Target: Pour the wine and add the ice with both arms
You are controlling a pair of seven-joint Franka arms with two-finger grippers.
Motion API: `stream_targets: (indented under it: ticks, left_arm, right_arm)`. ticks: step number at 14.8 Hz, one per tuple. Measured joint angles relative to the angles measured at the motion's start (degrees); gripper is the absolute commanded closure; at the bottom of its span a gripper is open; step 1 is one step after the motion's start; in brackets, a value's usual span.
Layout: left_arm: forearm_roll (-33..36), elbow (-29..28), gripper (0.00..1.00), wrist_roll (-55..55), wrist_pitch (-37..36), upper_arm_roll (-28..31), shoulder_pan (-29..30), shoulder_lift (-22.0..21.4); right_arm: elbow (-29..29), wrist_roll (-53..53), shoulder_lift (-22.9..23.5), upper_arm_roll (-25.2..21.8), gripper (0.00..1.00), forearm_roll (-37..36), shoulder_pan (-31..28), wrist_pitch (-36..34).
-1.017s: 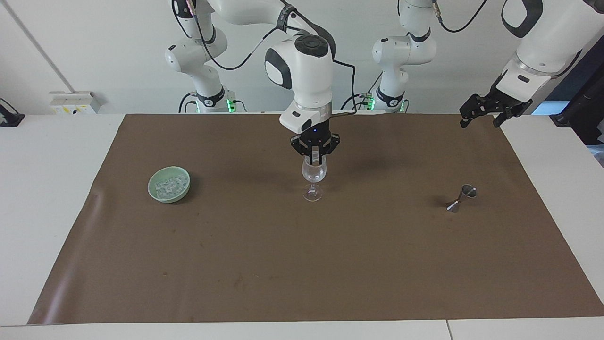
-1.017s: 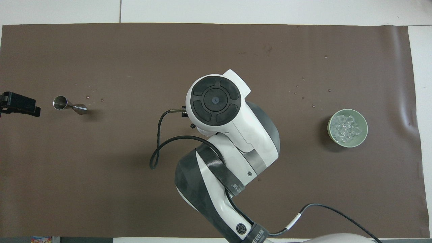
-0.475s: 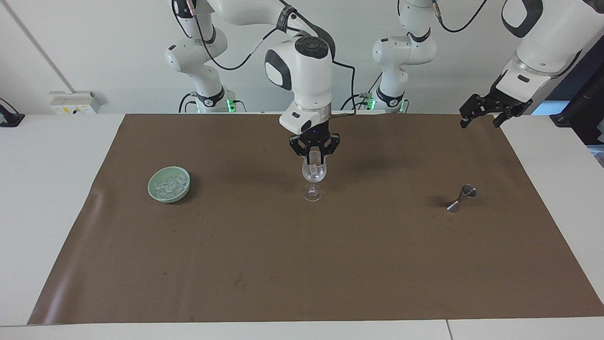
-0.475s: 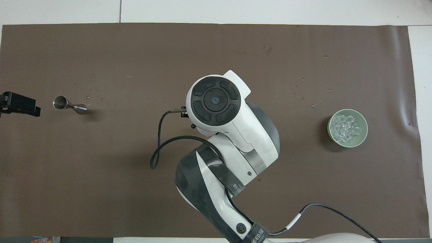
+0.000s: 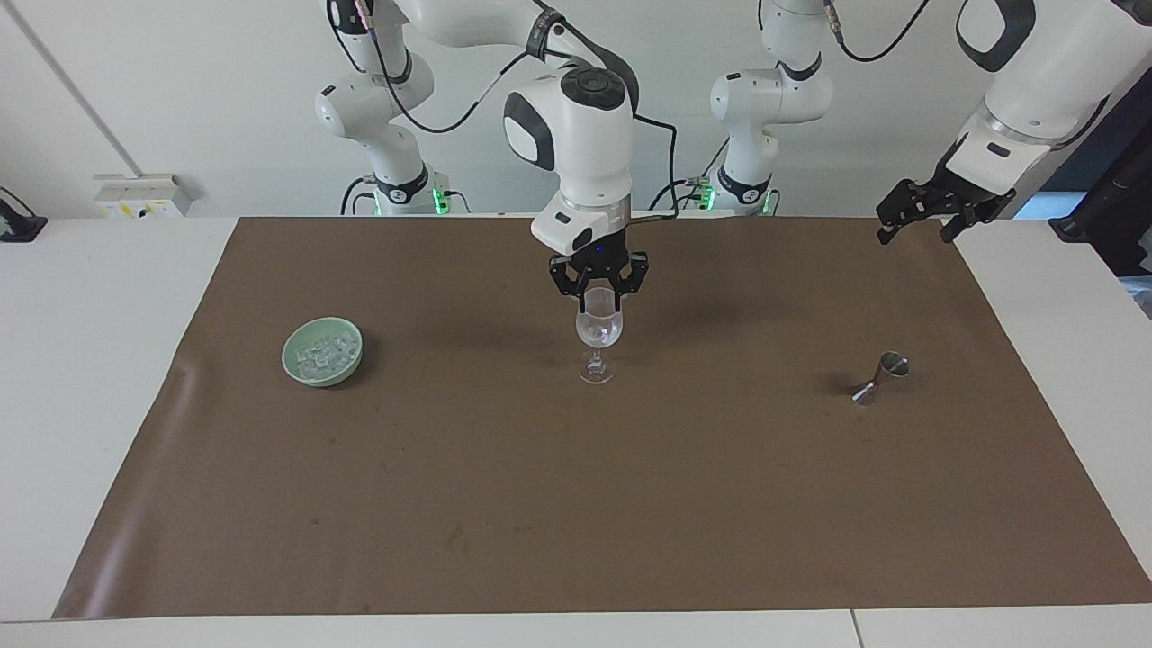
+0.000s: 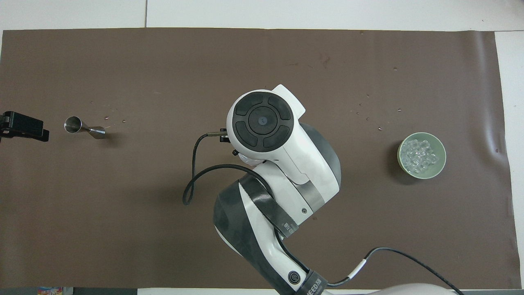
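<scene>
A clear wine glass point(image 5: 598, 335) stands upright in the middle of the brown mat point(image 5: 576, 504). My right gripper point(image 5: 599, 304) hangs just over its rim, pointing straight down, open, with nothing between the fingers. In the overhead view the right arm's wrist point(image 6: 262, 123) hides both gripper and glass. The ice point(image 5: 324, 352) point(image 6: 418, 152) lies heaped in a pale green bowl point(image 5: 297, 360) point(image 6: 440, 164) toward the right arm's end. My left gripper point(image 5: 915, 232) waits open in the air over the mat's edge at the left arm's end. No wine shows.
A steel jigger point(image 5: 880, 378) point(image 6: 84, 127) stands upright on the mat toward the left arm's end. Small specks dot the mat point(image 6: 368, 110) between glass and bowl. White table point(image 5: 99, 378) borders the mat on all sides.
The right gripper has opened a little above the glass rim. The pale chunk seen between its fingers a second ago is gone from them. The left arm has not moved.
</scene>
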Motion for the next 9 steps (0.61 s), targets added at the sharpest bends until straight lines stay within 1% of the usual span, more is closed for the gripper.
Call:
stream_targets:
  ticks: [3,4,5,7,8,9]
  left_arm:
    - [0.0,0.0,0.0,0.0,0.0,0.0,0.0,0.0]
    - [0.0,0.0,0.0,0.0,0.0,0.0,0.0,0.0]
    - [0.0,0.0,0.0,0.0,0.0,0.0,0.0,0.0]
    - [0.0,0.0,0.0,0.0,0.0,0.0,0.0,0.0]
    - [0.0,0.0,0.0,0.0,0.0,0.0,0.0,0.0]
    - [0.0,0.0,0.0,0.0,0.0,0.0,0.0,0.0]
  right_arm:
    - [0.82,0.0,-0.72,-0.47,0.42,-0.38,-2.28,-0.56]
    - [1.05,-0.35,-1.21,-0.58,0.42,-0.48,-3.58,-1.33]
    - [1.19,-1.75,-1.81,-0.65,0.39,-0.76,-5.04,-2.73]
    - [1.26,-6.54,-3.09,-0.79,0.17,-1.79,-8.29,-5.96]
    - [1.26,-8.41,-3.65,-0.84,0.13,-2.07,-10.11,-7.22]
    - [1.26,-10.07,-4.11,-0.88,0.0,-2.26,-12.06,-8.22]
